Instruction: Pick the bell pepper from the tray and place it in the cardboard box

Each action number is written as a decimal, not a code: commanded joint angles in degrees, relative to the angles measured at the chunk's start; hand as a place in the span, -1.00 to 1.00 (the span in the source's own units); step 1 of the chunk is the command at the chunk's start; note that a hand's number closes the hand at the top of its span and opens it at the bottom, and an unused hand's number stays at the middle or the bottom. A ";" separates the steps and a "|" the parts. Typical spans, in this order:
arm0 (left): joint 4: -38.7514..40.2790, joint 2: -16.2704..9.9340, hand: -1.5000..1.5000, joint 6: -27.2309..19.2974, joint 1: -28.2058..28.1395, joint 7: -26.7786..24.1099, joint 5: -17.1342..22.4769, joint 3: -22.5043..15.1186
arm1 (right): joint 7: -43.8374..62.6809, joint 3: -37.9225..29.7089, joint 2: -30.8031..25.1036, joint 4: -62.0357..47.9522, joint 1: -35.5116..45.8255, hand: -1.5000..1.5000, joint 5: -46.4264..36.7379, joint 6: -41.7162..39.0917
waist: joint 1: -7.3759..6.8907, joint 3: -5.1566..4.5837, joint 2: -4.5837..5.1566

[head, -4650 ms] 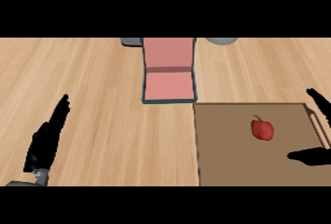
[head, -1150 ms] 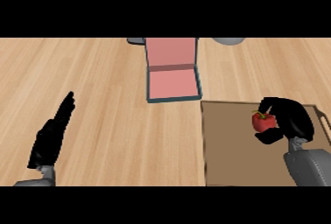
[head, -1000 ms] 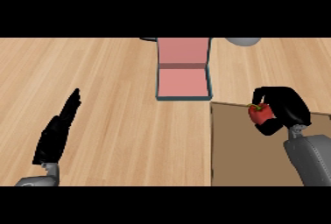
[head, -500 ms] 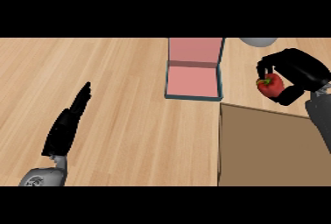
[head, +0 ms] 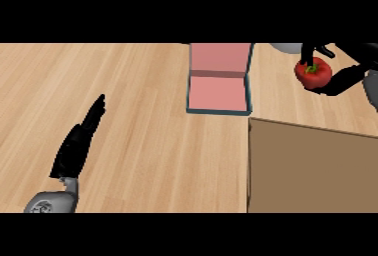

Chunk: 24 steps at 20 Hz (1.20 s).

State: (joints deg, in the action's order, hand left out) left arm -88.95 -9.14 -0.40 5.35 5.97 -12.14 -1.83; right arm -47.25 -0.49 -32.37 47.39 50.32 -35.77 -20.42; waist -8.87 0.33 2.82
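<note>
The right hand [head: 341,67] was curled around the red bell pepper [head: 313,74], gripping it above the wooden counter [head: 133,100] — beyond the brown tray [head: 310,170] and to the right of the open cardboard box [head: 218,80], apart from both. The box showed a pink inside with a teal rim. The left hand [head: 77,142] lay at the lower left — fingers straight, holding nothing.
</note>
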 commanded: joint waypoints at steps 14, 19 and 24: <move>1.88 -1.01 0.00 -1.39 1.15 0.71 -0.18 2.99 | -5.51 4.26 9.02 -21.61 23.30 1.00 5.88 -7.31 | 3.54 -0.31 -1.07; 1.50 -1.39 0.00 -0.01 -0.58 -0.06 0.37 2.66 | -2.08 7.50 17.24 -25.95 26.36 1.00 3.48 -2.86 | 3.72 -0.36 -1.23; 2.01 -0.23 0.00 -1.12 -2.14 -2.28 0.30 2.77 | -0.83 9.09 20.86 -31.41 29.01 1.00 1.26 -0.42 | 3.79 -0.39 -1.11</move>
State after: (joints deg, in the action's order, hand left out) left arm -87.50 -9.89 -1.31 4.38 5.47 -11.90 1.02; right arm -46.74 7.60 -14.97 20.03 77.26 -33.11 -19.74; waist -5.10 -0.03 1.62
